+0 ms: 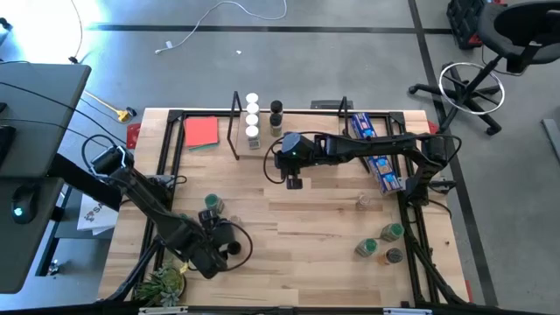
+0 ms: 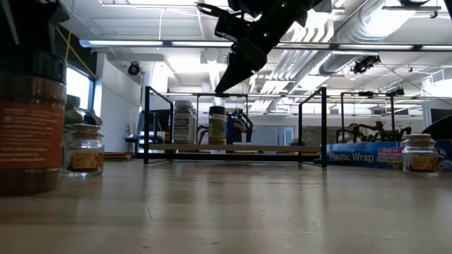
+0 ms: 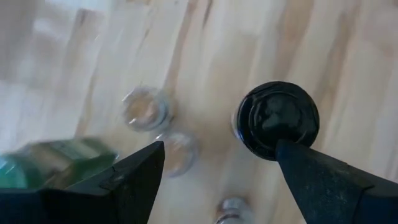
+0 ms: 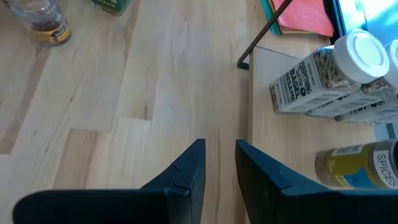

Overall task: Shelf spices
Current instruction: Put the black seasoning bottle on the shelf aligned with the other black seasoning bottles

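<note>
1. Left tool [image 3: 214, 180]: fingers spread, empty, above the jar cluster near the bench's front-left corner. A black-lidded jar [image 3: 277, 119] lies beside one finger [image 3: 329, 180]; descending off-centre could topple it into the neighbouring clear jars [image 3: 146, 107].
2. Right tool [image 4: 219, 168]: fingers nearly together, holding nothing, raised just in front of the shelf [image 1: 289, 140] at the bench's rear edge. A careless swing could knock over the white-lidded jars [image 4: 323, 71] already shelved.
3. More spices [image 1: 378, 243] wait near the front-right corner.
</note>
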### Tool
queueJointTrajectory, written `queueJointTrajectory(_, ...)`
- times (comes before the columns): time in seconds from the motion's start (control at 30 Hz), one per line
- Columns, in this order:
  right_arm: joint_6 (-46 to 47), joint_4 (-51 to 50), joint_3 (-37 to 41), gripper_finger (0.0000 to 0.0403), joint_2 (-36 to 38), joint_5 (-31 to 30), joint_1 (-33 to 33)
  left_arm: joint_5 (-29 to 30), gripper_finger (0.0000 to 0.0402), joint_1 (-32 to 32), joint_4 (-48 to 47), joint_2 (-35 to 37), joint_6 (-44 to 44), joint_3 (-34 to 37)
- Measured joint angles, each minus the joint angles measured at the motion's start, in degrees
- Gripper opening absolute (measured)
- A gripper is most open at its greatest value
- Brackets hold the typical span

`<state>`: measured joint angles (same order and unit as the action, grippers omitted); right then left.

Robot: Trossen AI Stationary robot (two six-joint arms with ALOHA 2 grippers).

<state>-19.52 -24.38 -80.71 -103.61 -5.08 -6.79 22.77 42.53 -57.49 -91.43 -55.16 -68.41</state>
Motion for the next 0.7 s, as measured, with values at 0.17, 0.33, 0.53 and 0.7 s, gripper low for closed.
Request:
queueJointTrajectory(0.17, 0.0, -0.3, 0.0, 0.008, 0.0, 0.0, 0.0, 0.7, 0.031, -1.2, 0.6, 0.1, 0.4, 0.1)
queueJointTrajectory(0.33, 0.1, -1.9, 0.0, 0.008, 0.2, 0.0, 0.1, 2.7, 0.031, -2.2, 1.8, 0.5, 1.7, 0.3)
queueJointTrajectory(0.53, 1.5, -5.2, 0.0, 0.008, 2.8, -0.5, 0.2, -1.2, 0.031, -0.9, 3.0, 0.7, 3.8, 0.3)
queueJointTrajectory(0.7, 1.6, -4.9, 0.0, 0.008, 4.0, -0.5, 0.4, 0.5, 0.031, -0.9, 5.4, -2.1, 8.8, 0.3)
